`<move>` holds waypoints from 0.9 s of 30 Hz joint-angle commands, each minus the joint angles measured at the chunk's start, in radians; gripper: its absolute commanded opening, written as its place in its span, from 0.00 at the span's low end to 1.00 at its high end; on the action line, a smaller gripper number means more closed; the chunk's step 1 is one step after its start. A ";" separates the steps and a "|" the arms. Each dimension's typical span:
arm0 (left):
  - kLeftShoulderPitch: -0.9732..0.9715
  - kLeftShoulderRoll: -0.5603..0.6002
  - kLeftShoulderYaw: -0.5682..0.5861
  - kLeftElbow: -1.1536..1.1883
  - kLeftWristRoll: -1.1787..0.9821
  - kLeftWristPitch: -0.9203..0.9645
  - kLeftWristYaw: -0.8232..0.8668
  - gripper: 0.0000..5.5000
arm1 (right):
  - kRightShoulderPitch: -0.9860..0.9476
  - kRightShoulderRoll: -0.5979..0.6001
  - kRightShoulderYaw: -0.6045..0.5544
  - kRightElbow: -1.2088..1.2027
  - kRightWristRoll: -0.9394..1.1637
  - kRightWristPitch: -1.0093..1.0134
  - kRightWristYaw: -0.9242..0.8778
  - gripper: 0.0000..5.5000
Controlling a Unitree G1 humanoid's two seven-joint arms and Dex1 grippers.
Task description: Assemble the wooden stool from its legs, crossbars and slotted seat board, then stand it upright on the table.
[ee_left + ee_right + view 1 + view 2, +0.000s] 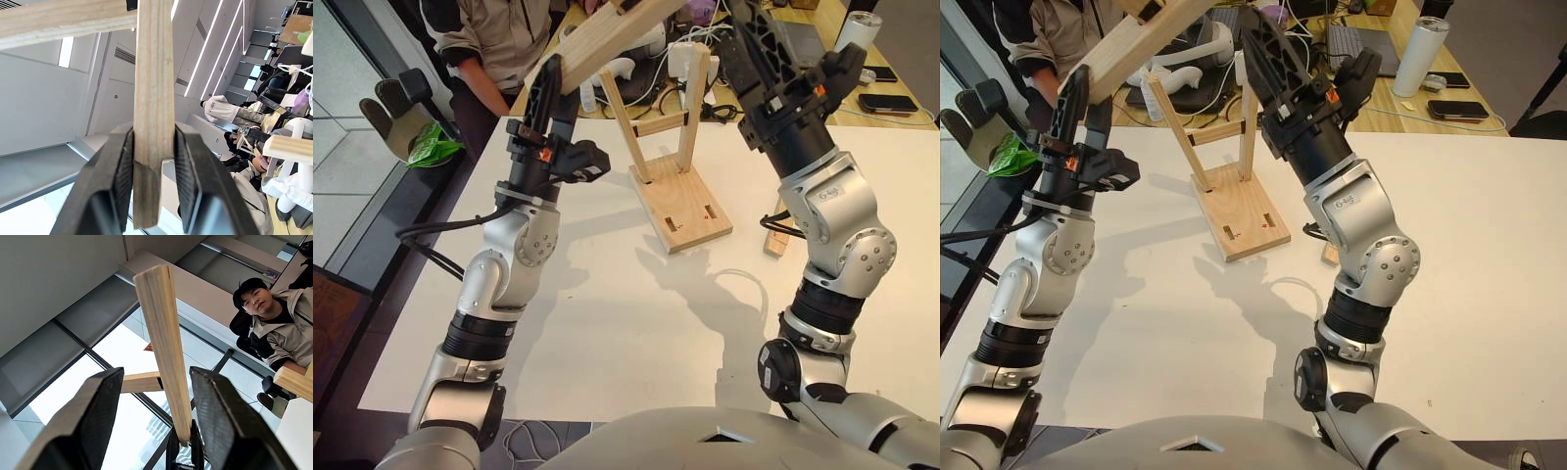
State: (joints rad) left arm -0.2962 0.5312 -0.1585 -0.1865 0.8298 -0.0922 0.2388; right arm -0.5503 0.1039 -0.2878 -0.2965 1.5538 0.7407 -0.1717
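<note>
Seat board [690, 201] flat on table [607, 333], free slots [673, 224] at near end, one leg pair [625, 127] standing in far end. Up-left of it, L gripper [154, 147] clamps 2nd leg frame [607, 39], axis slanting up-right. R gripper [156, 377] jaws wide, straddling its leg, no contact.

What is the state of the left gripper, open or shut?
Shut on a wooden piece: both pads of the left gripper press against its sides.

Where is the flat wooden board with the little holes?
In the head views the board lies flat on the white table, midway between the robot's arms, with two legs standing on its far end.
</note>
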 commanded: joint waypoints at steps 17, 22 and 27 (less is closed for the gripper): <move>0.029 -0.038 -0.024 -0.016 0.041 -0.041 -0.044 0.19 | -0.115 -0.061 0.056 0.112 -0.027 -0.132 0.036 0.75; 0.030 -0.036 -0.024 -0.007 0.059 -0.050 -0.039 0.19 | -0.147 -0.046 0.054 0.141 -0.023 -0.158 0.050 0.65; 0.028 -0.032 -0.028 -0.003 0.076 -0.059 -0.031 0.19 | -0.141 -0.035 0.068 0.136 -0.023 -0.161 0.046 0.49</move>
State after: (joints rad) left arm -0.2623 0.4949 -0.1792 -0.1951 0.8831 -0.1460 0.2176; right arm -0.6677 0.0617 -0.2328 -0.1536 1.5329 0.5757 -0.1296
